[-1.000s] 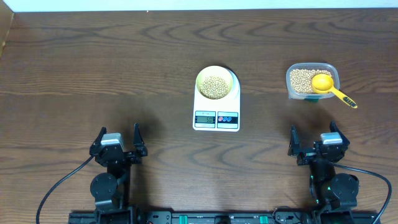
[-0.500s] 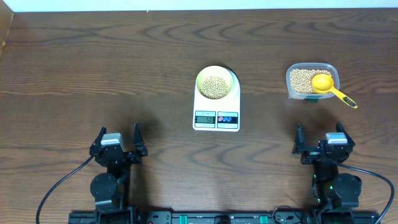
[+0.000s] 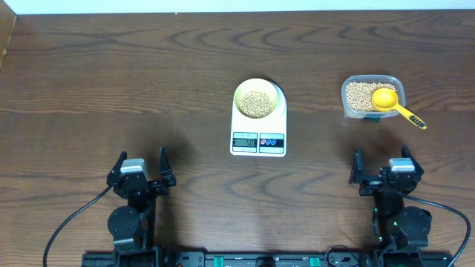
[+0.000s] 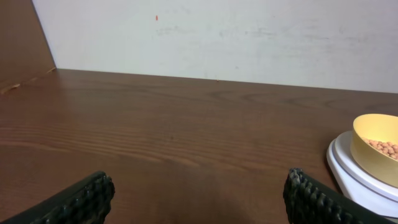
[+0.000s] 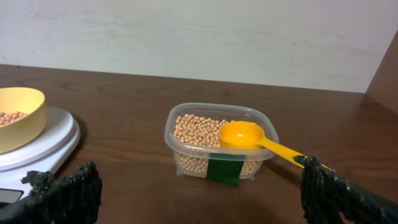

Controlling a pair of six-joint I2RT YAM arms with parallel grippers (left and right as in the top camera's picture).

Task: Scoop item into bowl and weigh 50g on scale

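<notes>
The white scale (image 3: 258,127) sits mid-table with the pale yellow-green bowl (image 3: 257,98) on its platform. Tan beans (image 3: 257,102) lie in the bowl. More beans fill a clear tub (image 3: 364,97) at the right, and a yellow scoop (image 3: 386,100) rests in it with its handle over the rim. My left gripper (image 3: 141,169) is open near the front edge at the left, nothing between its fingers. My right gripper (image 3: 382,169) is open at the front right, below the tub. The right wrist view shows the tub (image 5: 217,146), the scoop (image 5: 244,134) and the bowl (image 5: 18,118) at its left edge.
A white wall (image 4: 217,37) runs behind the table's far edge. A brown panel (image 4: 22,37) stands at the far left. The tub carries a green label (image 5: 225,170) on its near side.
The right gripper has shifted a little to the right over the last second and now stands still. The left arm, the scale and the tub are unchanged.
</notes>
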